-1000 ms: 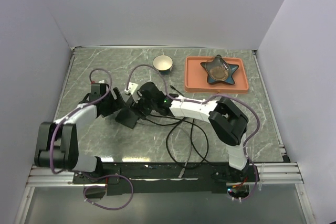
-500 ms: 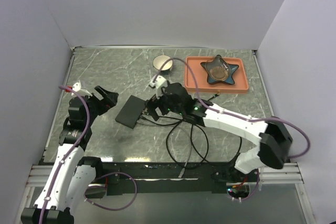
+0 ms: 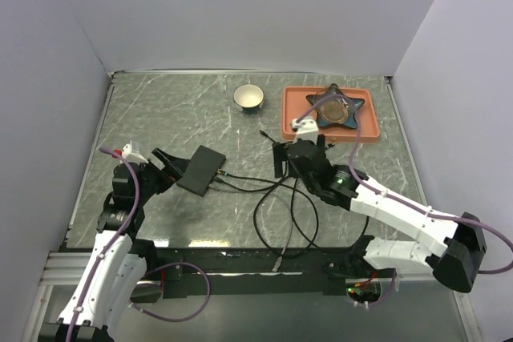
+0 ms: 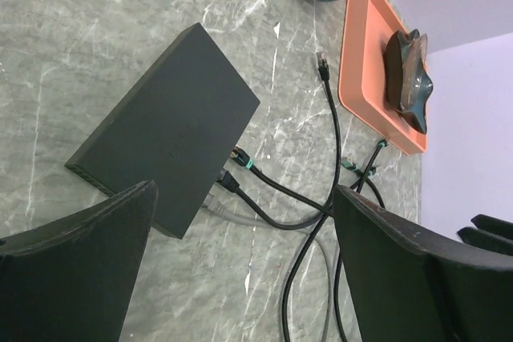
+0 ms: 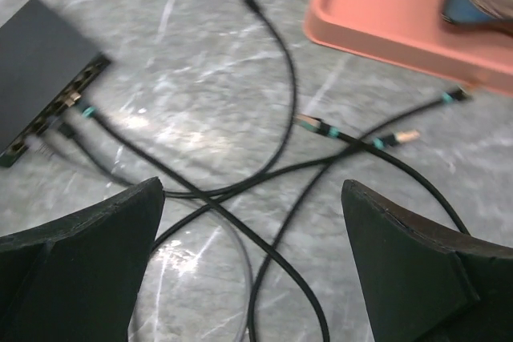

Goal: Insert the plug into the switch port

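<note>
Left fingers (image 4: 76, 278) and right fingers (image 5: 80, 266) stand wide, both empty. Loose plug (image 4: 321, 62) lies on tabletop (image 4: 120, 6), between switch (image 4: 168, 138) and tray (image 4: 355, 78). Judged small, light, rigid; its cable (image 4: 331, 130) limp. Grip the plug body, behind the tip.

The left gripper (image 3: 168, 164) gapes wide and empty, its arm folded up behind it. The right gripper (image 3: 298, 152) is spread just as wide, holding nothing, its arm stretched long behind, seemingly raised.
</note>
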You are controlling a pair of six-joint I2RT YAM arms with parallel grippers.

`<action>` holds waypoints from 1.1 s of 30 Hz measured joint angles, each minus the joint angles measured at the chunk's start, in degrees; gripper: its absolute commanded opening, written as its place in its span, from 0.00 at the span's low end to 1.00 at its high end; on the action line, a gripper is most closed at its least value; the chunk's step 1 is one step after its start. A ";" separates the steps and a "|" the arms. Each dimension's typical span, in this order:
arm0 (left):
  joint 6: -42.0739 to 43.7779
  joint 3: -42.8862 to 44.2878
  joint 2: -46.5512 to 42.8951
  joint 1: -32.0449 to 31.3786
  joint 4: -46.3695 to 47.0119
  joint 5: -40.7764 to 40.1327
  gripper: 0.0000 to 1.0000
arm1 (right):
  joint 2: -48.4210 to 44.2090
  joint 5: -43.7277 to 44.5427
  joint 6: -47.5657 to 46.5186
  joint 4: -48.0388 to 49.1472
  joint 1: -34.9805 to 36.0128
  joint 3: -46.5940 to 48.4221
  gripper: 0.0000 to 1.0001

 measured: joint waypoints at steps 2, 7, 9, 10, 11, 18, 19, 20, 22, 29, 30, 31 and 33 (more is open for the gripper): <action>0.15 0.28 0.96 0.00 -0.04 0.20 0.96 | -1.79 1.09 2.19 -1.11 -1.64 -0.90 0.99; 0.42 0.46 3.28 0.00 -0.13 0.46 0.96 | -2.45 0.70 6.34 -2.73 -8.70 -1.18 0.99; 0.46 0.46 3.98 0.00 -0.11 0.61 0.96 | -1.44 0.09 7.78 -3.26 -11.56 -1.18 0.99; 0.48 0.46 4.24 0.00 -0.07 0.66 0.96 | -0.70 -0.55 8.44 -3.56 -12.94 -1.18 0.99; 0.48 0.46 4.35 0.00 -0.04 0.68 0.96 | 0.28 -1.18 9.14 -4.00 -14.08 -1.18 0.99; 0.46 0.46 5.60 0.00 1.27 1.73 0.96 | 9.01 -6.71 12.13 -5.20 -18.86 -1.18 0.79; 0.48 0.46 5.81 0.00 1.31 1.95 0.96 | 10.40 -7.41 12.37 -5.20 -19.10 -1.18 0.72; 0.48 0.46 6.08 0.00 1.31 1.97 0.96 | 12.11 -8.13 12.66 -5.22 -19.30 -1.16 0.71; 0.48 0.46 6.29 0.00 1.31 1.99 0.96 | 15.63 -9.57 13.29 -5.46 -19.52 -0.74 0.60; 0.59 0.46 6.45 0.00 1.49 2.14 0.96 | 24.79 -13.31 15.19 -5.44 -19.56 -0.07 0.52; 0.61 0.46 6.54 0.00 1.55 2.14 0.96 | 25.24 -13.84 15.37 -5.40 -19.56 -0.04 0.51; 0.63 0.46 6.58 0.00 1.55 2.16 0.96 | 25.42 -14.08 15.50 -5.38 -19.58 0.00 0.50; 0.66 0.46 6.75 0.00 1.70 2.19 0.96 | 26.43 -14.73 15.69 -5.33 -19.65 0.63 0.45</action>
